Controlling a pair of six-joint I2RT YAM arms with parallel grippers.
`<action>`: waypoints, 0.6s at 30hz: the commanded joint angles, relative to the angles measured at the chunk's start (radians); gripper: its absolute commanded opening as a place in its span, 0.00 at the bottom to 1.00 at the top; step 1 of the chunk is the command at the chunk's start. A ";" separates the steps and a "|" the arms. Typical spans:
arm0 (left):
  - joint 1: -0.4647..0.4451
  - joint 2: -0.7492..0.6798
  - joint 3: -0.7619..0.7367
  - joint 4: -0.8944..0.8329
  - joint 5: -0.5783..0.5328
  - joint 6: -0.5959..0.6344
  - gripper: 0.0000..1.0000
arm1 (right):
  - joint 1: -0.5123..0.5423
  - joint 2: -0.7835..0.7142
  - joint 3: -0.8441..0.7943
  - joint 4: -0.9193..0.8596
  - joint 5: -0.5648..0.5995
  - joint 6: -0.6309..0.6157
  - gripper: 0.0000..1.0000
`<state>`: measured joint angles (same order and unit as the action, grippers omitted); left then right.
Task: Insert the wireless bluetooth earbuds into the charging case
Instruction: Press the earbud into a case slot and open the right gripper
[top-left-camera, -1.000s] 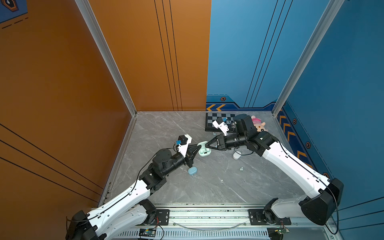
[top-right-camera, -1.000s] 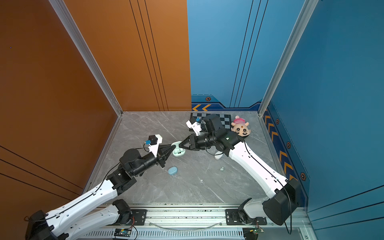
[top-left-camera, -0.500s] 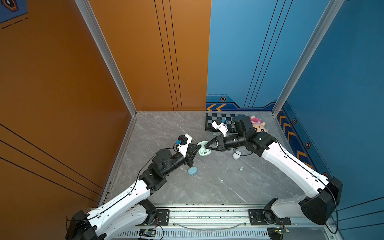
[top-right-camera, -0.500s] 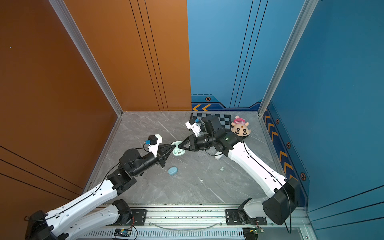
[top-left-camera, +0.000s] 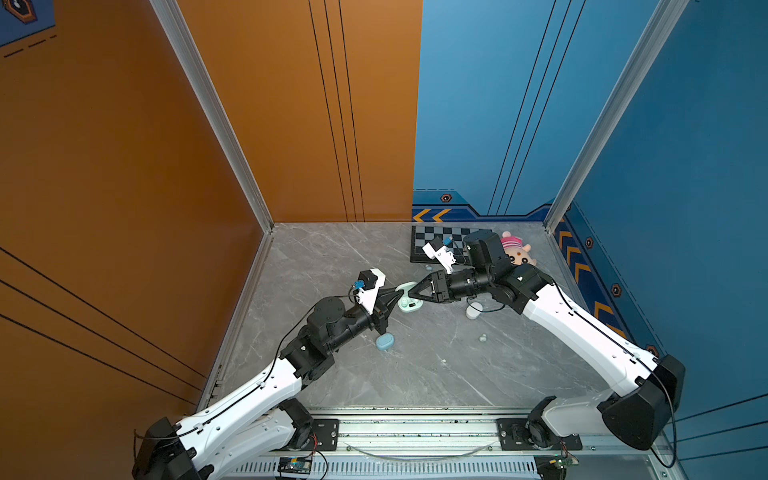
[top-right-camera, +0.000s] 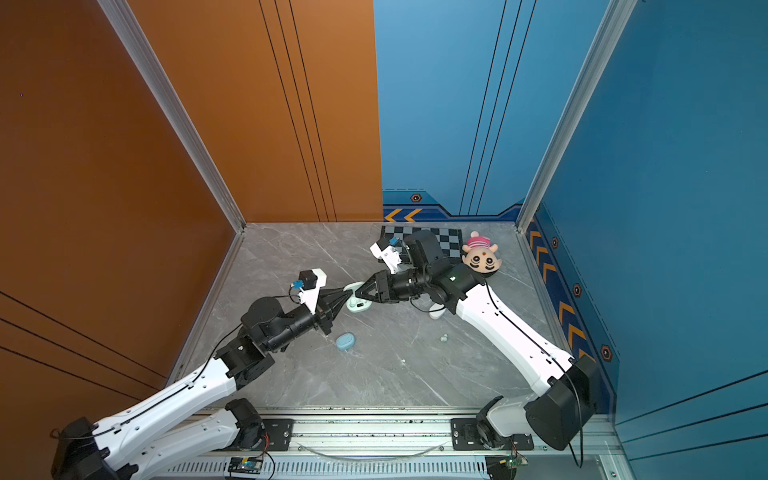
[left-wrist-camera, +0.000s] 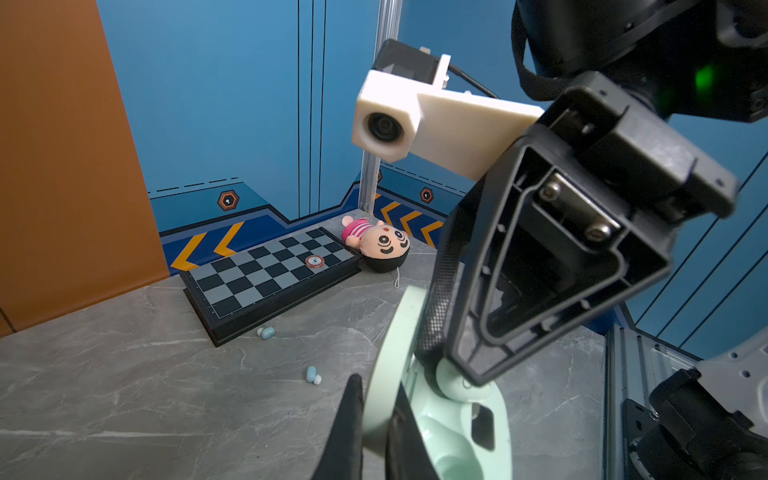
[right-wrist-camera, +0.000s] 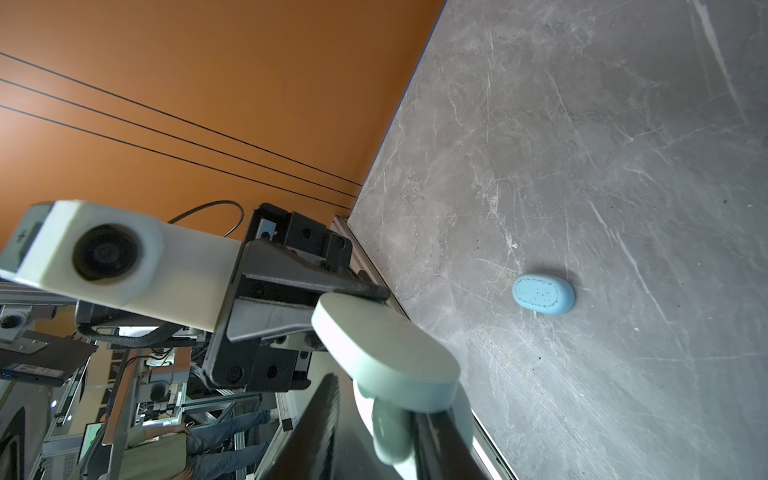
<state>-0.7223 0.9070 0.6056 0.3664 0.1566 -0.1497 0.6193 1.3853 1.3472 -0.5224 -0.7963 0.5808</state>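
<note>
Left of centre in both top views, the left hand (top-left-camera: 398, 296) is clamped together on the raised lid of the open pale mint green pebble-shaped charging case (top-left-camera: 409, 304), at the middle of the grey marble counter (top-left-camera: 436, 374). Whether the case's base rests on the stone I cannot tell. Just below it in the frame lies a closed pale blue pebble-shaped case (top-left-camera: 385, 342).

The right hand (top-left-camera: 411, 293) meets the mint case from the right, tips down at its tray. Its wrist view shows a small rounded mint green earbud (right-wrist-camera: 390, 436) between dark fingers (right-wrist-camera: 440, 440) that stand a little apart. I cannot tell whether they grip it or have let go.

Further right, a white rounded case (top-left-camera: 473, 309) sits partly under that arm. A loose pale mint earbud (top-left-camera: 482, 338) lies just below it in the frame.

The buds look light, hard and glossy, so they are likely to squirt from a pinch or roll away. I would take each across its fat body with a gentle close. The open case looks light too and would probably skid unless it is held.
</note>
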 joint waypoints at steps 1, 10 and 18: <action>-0.021 -0.008 0.050 0.048 0.007 0.007 0.00 | -0.012 -0.007 0.026 -0.014 0.067 -0.020 0.35; -0.026 -0.013 0.047 0.048 0.001 0.012 0.00 | -0.043 -0.039 0.060 -0.014 0.106 -0.027 0.35; -0.029 -0.017 0.043 0.048 -0.008 0.016 0.00 | -0.089 -0.085 0.105 -0.014 0.126 -0.028 0.35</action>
<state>-0.7429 0.9089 0.6178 0.3832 0.1349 -0.1467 0.5472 1.3418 1.4128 -0.5385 -0.7074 0.5732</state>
